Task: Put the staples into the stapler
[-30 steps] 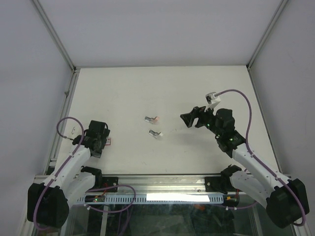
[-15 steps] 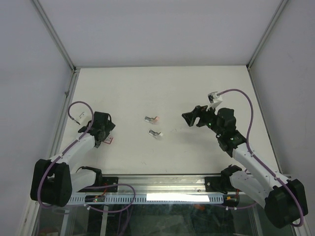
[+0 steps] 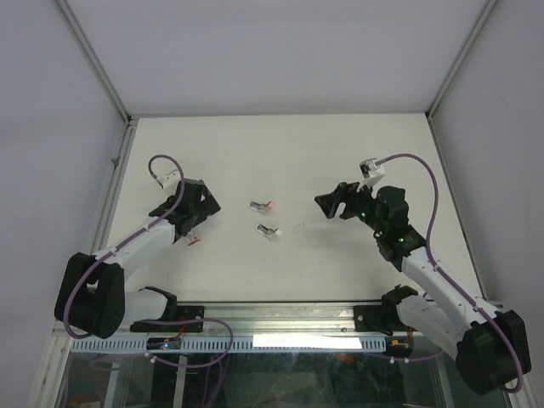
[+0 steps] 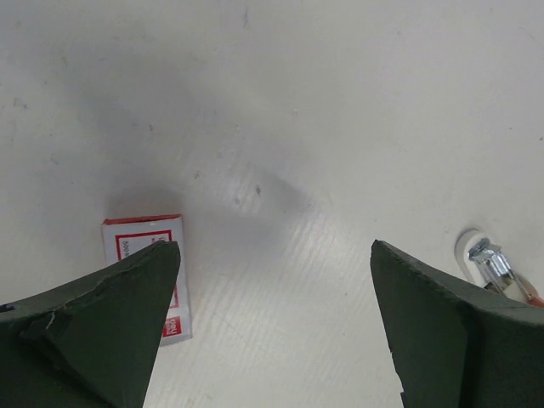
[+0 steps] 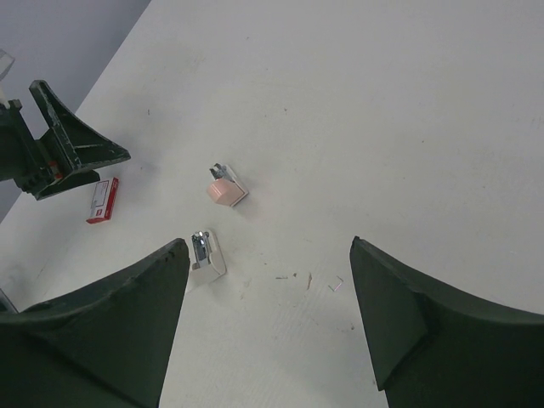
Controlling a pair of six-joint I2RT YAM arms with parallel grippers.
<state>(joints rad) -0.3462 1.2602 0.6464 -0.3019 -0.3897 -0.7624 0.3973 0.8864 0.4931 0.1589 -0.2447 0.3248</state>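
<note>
While hovering, jaws wide apart, nothing held: left gripper (image 4: pixel 274 246), right gripper (image 5: pixel 268 242). In top view, two separate staplers mid-table, long axes 9-to-3; lie 3 o'clock from left, 9 o'clock from right, equally near. Maybe staples (image 5: pixel 308 280): slivers beside them, too small to tell.

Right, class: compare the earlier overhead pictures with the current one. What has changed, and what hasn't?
The left gripper swung forward and inward, ending open over the red-and-white box; it took hold of nothing. The right gripper barely shifted. The box, the pink stapler and the small white-and-metal one stayed put.
</note>
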